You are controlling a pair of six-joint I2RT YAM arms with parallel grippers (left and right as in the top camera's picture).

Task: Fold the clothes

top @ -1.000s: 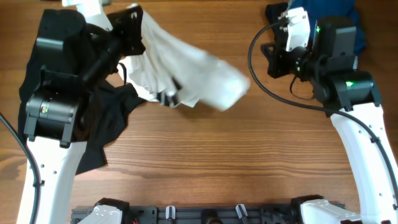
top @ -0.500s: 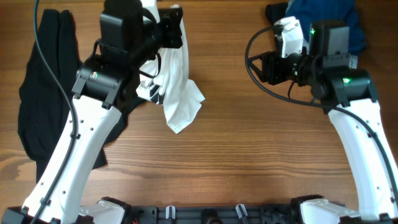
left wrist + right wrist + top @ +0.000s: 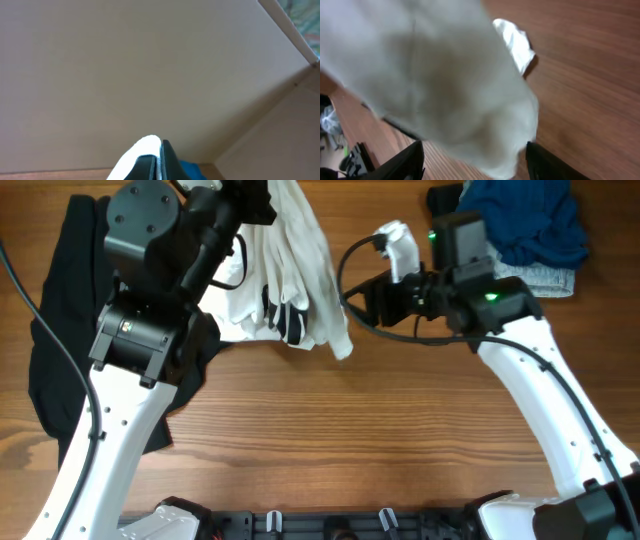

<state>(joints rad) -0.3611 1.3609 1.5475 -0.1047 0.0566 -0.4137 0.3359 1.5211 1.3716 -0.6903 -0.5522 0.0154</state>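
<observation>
The left claw (image 3: 262, 194) is clamping fully closed on the upper end of the white T-shirt (image 3: 312, 270) and is holding it up. In the left wrist view, white fabric is showing pinched between the claw's fingers (image 3: 168, 161). The T-shirt is hanging in a bunched drape over the counter (image 3: 400, 440), with its black striped print (image 3: 285, 315) showing at its lower left.

The right claw (image 3: 474, 150) is standing wide open just right of the T-shirt, flanking the fabric without pinching it.

The black garment (image 3: 60, 330) is lying on the counter left of the T-shirt. A blue cloth pile (image 3: 525, 220) is lying well right of the T-shirt.
</observation>
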